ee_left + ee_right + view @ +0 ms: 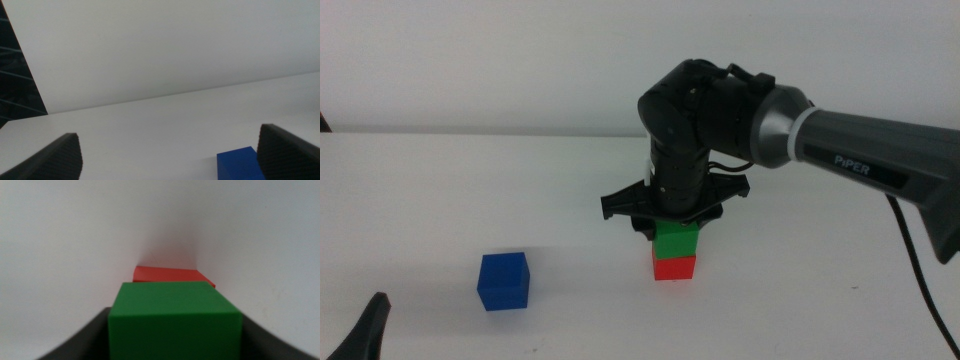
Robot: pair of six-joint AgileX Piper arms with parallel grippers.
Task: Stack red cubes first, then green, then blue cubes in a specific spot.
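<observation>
In the middle view, the right gripper comes in from the right and points straight down over the stack, its jaws clamped on the green cube. That cube sits squarely on the red cube, which rests on the white counter. The blue cube stands alone, well apart to the left of the stack, close to the left gripper waiting at the bottom edge.

In the left wrist view, the left gripper holds its jaws wide apart and empty, with the blue cube just beside one jaw. That arm looks nearer for the last cube.

In the right wrist view, the green cube fills the space between the jaws, with the red cube directly beyond it.
</observation>
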